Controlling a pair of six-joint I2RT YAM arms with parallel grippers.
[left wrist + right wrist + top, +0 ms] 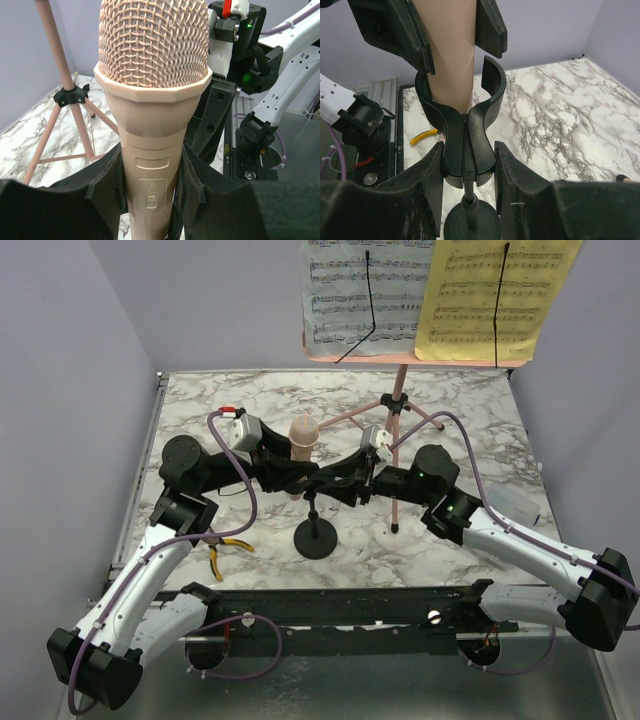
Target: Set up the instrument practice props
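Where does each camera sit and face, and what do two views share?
Top external: above and behind, looking down on the marble table; left arm and right arm show.
Left wrist: wrist-mounted, looks along its jaws at the gripped microphone.
Right wrist: wrist-mounted, faces the mic stand clip between its jaws.
Shared: both wrists see the microphone.

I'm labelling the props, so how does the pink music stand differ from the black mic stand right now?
The pink music stand rises far higher than the black mic stand. The music stand rests on tripod legs, the mic stand on a flat round base. The right pincer brackets the mic stand's clip; no pincer is at the music stand. Both stand upright on the marble table.
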